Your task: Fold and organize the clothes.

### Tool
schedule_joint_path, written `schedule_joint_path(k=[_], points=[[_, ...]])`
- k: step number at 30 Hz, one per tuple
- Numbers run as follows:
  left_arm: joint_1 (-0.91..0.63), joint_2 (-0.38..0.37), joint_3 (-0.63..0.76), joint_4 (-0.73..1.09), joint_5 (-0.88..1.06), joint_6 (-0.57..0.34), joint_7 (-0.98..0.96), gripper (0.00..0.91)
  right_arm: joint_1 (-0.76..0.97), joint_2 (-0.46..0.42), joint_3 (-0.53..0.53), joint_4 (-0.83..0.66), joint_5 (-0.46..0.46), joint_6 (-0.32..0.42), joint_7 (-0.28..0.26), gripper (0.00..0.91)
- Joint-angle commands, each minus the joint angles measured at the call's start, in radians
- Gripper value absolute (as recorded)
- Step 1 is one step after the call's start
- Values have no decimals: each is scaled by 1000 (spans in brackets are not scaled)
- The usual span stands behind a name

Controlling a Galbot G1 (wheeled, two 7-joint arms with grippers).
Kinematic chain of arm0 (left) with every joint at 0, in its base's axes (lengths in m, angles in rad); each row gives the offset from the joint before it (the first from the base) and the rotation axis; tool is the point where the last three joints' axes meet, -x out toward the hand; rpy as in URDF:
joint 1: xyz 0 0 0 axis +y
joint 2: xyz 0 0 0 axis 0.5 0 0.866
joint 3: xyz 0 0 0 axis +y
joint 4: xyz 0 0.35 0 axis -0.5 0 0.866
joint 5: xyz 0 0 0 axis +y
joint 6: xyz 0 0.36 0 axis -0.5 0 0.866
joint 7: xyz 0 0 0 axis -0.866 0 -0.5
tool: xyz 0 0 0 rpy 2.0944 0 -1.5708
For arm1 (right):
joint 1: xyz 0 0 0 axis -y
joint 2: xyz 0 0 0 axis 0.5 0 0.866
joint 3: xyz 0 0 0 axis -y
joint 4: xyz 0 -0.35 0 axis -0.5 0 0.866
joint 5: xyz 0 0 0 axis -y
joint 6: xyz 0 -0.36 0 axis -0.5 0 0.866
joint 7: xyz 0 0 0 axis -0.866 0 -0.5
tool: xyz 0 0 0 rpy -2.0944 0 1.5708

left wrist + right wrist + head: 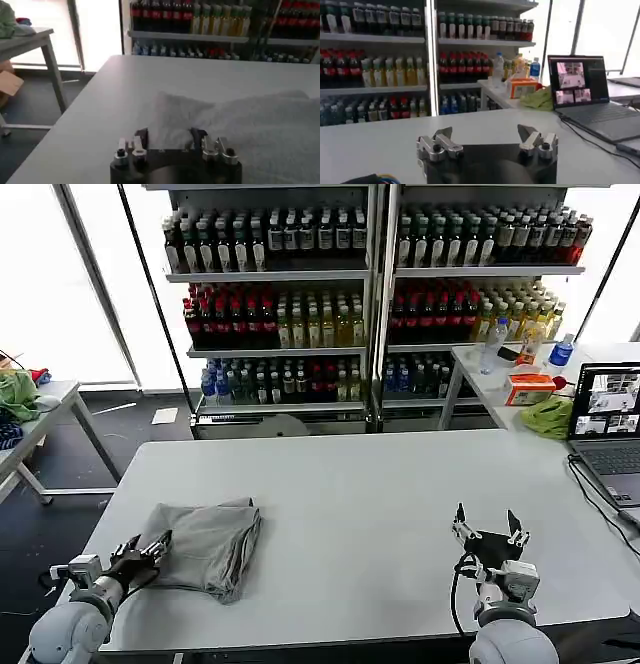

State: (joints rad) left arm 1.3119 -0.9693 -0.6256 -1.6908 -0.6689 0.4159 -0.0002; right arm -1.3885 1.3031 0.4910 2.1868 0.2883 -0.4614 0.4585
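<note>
One grey shirt (205, 546) is lying folded on the desk (380, 514), at about eight o'clock from the desk's centre. Its long axis is running from seven o'clock to one o'clock, with the thicker folded edge toward three o'clock. It looks soft, light and limp, so it would likely sag if lifted by one point; pinching a layered corner or edge seems wisest. The left end effector (153, 548) is sitting at the shirt's nine o'clock edge, fingers parted around the cloth, not clamping it. The right end effector (490, 529) is hovering wide open and holding nothing at four o'clock.
</note>
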Motion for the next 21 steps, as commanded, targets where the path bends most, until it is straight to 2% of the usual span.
schedule_joint_path(k=[1, 8, 13, 21], points=[[5, -4, 1, 3, 1, 2, 3, 0, 4, -1, 1, -2, 0, -2, 0, 907], [4, -3, -12, 0, 0, -5, 1, 0, 14, -3, -1, -3, 1, -4, -1, 907], [2, 31, -85, -3, -8, -17, 5, 0, 20, -8, -1, -6, 2, -4, -2, 907], [-6, 172, -292, 49, -42, -11, 19, 0, 36, -10, -13, -20, 7, -4, -2, 907]])
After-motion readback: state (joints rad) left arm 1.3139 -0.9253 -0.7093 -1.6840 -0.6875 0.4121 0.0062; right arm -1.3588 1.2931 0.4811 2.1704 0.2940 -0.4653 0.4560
